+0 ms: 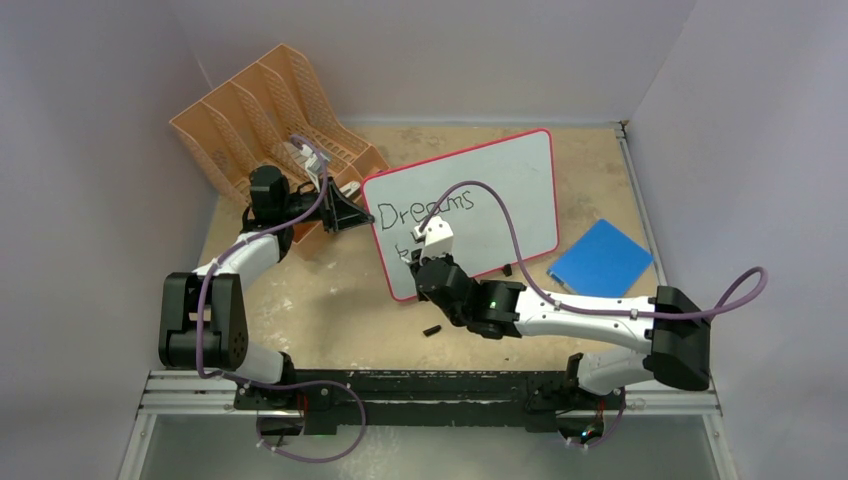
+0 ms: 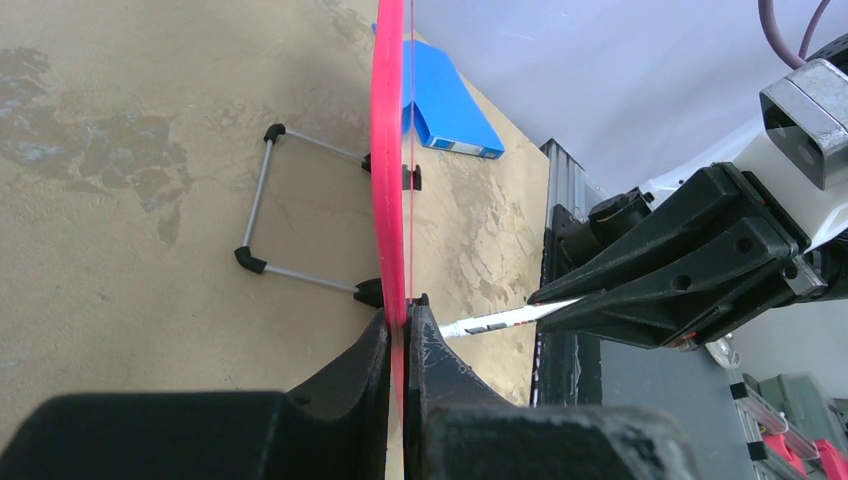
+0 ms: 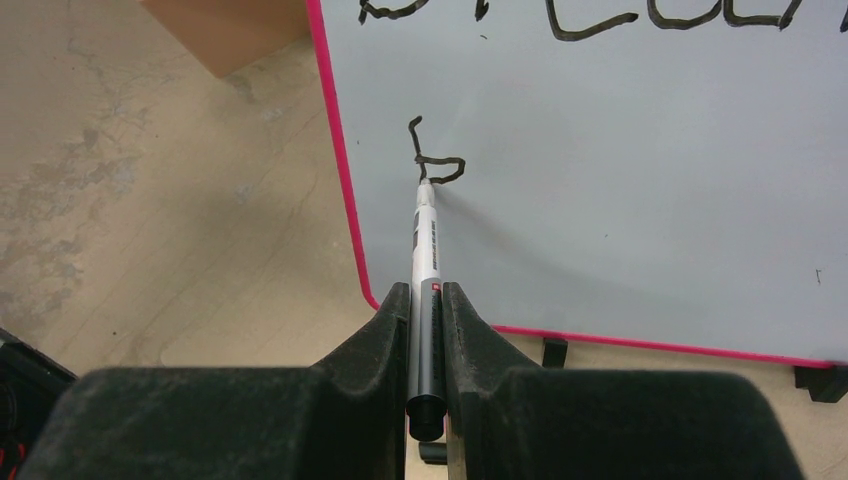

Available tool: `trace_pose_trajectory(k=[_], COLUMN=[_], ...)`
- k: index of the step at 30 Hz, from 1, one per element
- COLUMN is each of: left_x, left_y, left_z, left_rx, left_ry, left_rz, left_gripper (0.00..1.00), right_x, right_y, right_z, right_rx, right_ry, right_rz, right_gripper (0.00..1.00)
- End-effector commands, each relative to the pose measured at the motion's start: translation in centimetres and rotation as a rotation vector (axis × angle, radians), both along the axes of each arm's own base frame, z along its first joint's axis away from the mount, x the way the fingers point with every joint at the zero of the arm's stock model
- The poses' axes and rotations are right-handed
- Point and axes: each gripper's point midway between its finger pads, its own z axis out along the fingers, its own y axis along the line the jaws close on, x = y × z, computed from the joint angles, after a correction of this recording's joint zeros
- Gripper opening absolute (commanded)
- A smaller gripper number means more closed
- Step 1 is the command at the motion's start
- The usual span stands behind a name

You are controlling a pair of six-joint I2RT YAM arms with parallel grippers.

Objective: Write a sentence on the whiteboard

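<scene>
Top external, whiteboard sentence reads "Dreams", right jaws grip marker, left jaws pinch whiteboard.

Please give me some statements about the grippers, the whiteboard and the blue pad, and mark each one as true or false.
1. The right gripper holds a marker with its tip on the board. True.
2. The left gripper is open, away from the board. False: it is shut on the board's red edge.
3. The first line on the board reads "Dreams". True.
4. The blue pad lies on the board. False: it lies on the table, beside the board.
</scene>
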Motion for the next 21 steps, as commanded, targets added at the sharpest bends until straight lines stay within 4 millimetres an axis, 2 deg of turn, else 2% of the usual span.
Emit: trace_pose_trajectory(k=[1,6,13,21], left_x=[-0.2,-0.2,-0.1,-0.1], left_y=[-0.4,-0.4,-0.3,-0.3], left_z=[1.9,1.9,1.9,1.8], left_rx=[0.001,0.001,0.001,0.003], left_ry=[-0.097,-0.097,-0.097,-0.096], left_rz=[-0.029,-0.029,-0.025,-0.021], left_gripper=[0.00,0.00,0.00,0.00], right_x=[0.7,0.7,0.7,0.8], right_y=[1.2,0.9,-0.9,-3.6], right_z=[2.2,2.6,4.7,4.1], right_rx=[0.060,0.068,0.116,0.116], right_ry=[-0.031,-0.036,-0.072,-0.090], right_rz=[-0.001,-0.010,-0.047,-0.119], right_gripper=[0.00,0.00,0.00,0.00])
